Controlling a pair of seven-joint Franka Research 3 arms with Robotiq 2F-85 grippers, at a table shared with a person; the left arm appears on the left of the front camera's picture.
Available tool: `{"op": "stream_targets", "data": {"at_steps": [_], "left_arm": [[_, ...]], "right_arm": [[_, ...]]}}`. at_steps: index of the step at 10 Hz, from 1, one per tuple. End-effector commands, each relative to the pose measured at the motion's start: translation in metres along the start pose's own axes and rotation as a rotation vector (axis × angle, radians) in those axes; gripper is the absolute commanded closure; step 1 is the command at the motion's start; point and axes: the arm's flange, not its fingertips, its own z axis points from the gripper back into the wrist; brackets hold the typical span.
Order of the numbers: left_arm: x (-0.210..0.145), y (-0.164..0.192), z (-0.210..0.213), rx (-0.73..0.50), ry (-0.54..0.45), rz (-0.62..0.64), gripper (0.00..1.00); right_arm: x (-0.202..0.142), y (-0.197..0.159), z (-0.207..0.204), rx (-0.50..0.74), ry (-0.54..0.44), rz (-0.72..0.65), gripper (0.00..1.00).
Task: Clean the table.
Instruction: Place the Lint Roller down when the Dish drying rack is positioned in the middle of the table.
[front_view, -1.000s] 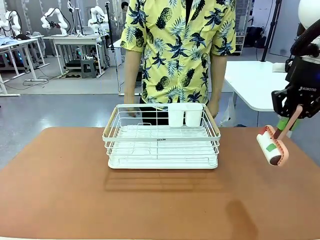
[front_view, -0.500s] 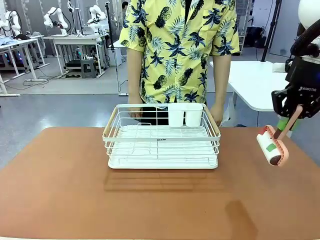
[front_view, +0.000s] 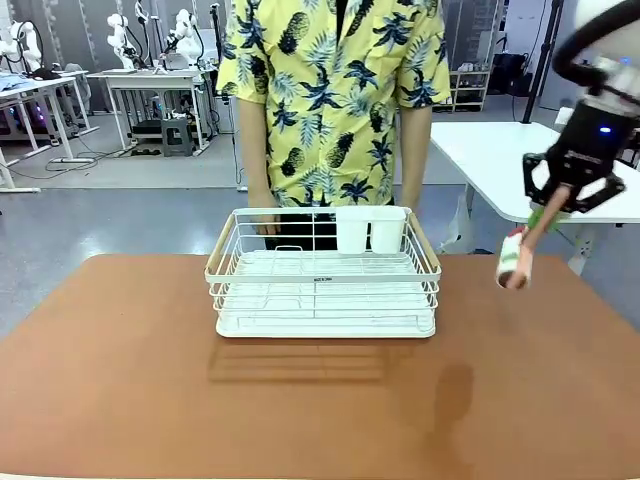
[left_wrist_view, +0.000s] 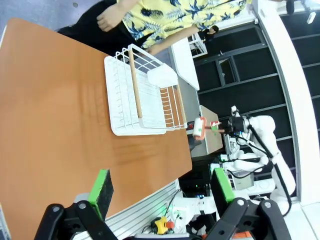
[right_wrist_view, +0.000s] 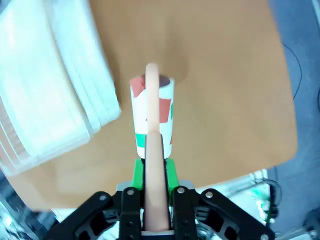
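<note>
The table (front_view: 120, 390), with its plain reddish-brown top, is being shown stretching across the lower part of the front view, and a white wire dish rack (front_view: 322, 272) is standing on it toward the far side, near the middle. Two white cups (front_view: 369, 229) are being carried in the rack's far right corner, side by side. A person in a yellow pineapple-print shirt (front_view: 327, 95) is standing at the far edge just behind the rack, one hand (front_view: 264, 219) hanging close to the rack's far left rim.

The right gripper (front_view: 555, 205) is being held up in the air above the table's far right part, to the right of the rack. Its fingers are closed tight on the pinkish handle of a lint roller (front_view: 515, 258), whose white roll with red and green markings is hanging below the gripper, tilted, apart from the tabletop. In the right wrist view the lint roller (right_wrist_view: 152, 119) is seen pointing away from the green pads (right_wrist_view: 138, 172), with the rack's white edge (right_wrist_view: 55, 95) beside it and the table (right_wrist_view: 225, 95) beneath.

In the left wrist view the left gripper (left_wrist_view: 162, 194) is being held spread wide, with nothing between its green pads (left_wrist_view: 101, 191), above the near part of the table (left_wrist_view: 50, 120). The dish rack (left_wrist_view: 142, 92) and the other arm's lint roller (left_wrist_view: 198, 128) are seen farther off.
</note>
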Motion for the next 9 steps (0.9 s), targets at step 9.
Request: {"op": "stream_targets", "data": {"at_steps": [9], "left_arm": [[-0.001,-0.001,0.002,-0.022,-0.008,-0.016,0.0]], "right_arm": [[0.074,-0.008,-0.067,0.144,-0.271,-1.542,0.79]]}}
